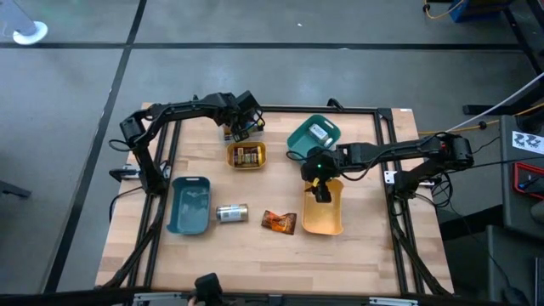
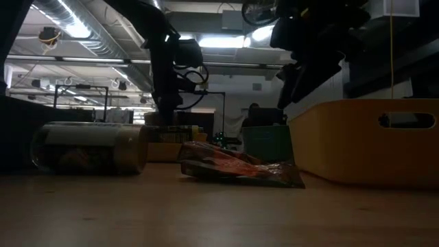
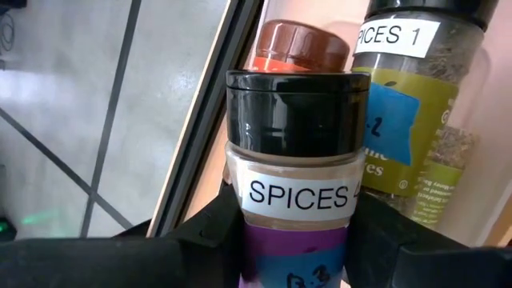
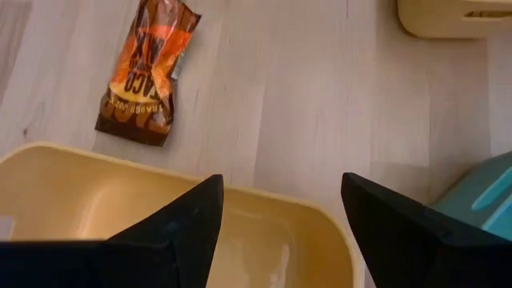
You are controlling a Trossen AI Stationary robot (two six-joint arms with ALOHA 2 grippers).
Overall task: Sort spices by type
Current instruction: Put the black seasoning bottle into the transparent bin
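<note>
Gripping a purple-labelled jar (image 3: 292, 160) at the table's far edge, left claw (image 1: 242, 126) — right claw (image 4: 280, 232) spread, above yellow tray (image 1: 333, 223).

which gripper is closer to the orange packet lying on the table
Right. The right gripper hangs open over the yellow tray, just beside the packet. The left gripper is at the table's far edge, shut on a purple-labelled jar.

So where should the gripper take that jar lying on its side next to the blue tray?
Come straight down on the jar and pinch its cylindrical body at mid-length, fingers across the width. It lies flat with its axis pointing toward the blue tray and the packet, leaving both long sides free.
</note>
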